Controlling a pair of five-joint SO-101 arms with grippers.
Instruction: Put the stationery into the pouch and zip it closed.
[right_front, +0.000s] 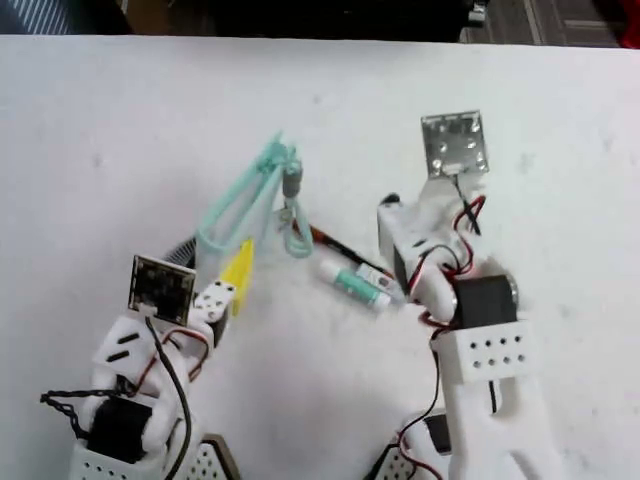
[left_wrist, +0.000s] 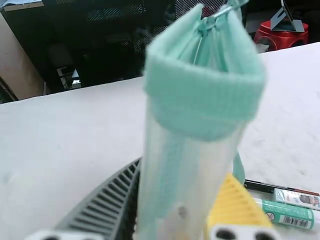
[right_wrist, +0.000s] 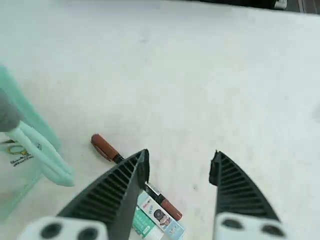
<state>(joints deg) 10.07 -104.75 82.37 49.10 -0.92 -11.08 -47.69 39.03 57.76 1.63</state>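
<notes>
1. Right wrist view: the right gripper (right_wrist: 180, 156) is spread wide and empty above the white table (right_wrist: 225, 75). The stationery lies outside its gap, beneath one black ribbed jaw on the pouch side. It is a slim black pen with a glossy brown cap (right_wrist: 105, 146), a short green plastic tube (right_wrist: 142, 225) and a pale labelled tube (right_wrist: 162, 216), lying parallel.
2. Left wrist view: the left gripper (left_wrist: 175, 210) is clenched on the clear soft-plastic pouch with mint-green fabric trim (left_wrist: 205, 95), which stands upright with its mouth gaping.
3. High view: the stationery rests between the pouch and the right arm, with its long axes slanting from one to the other. The right arm is nearer, so it likely needs to shift sideways and close across those axes.
</notes>
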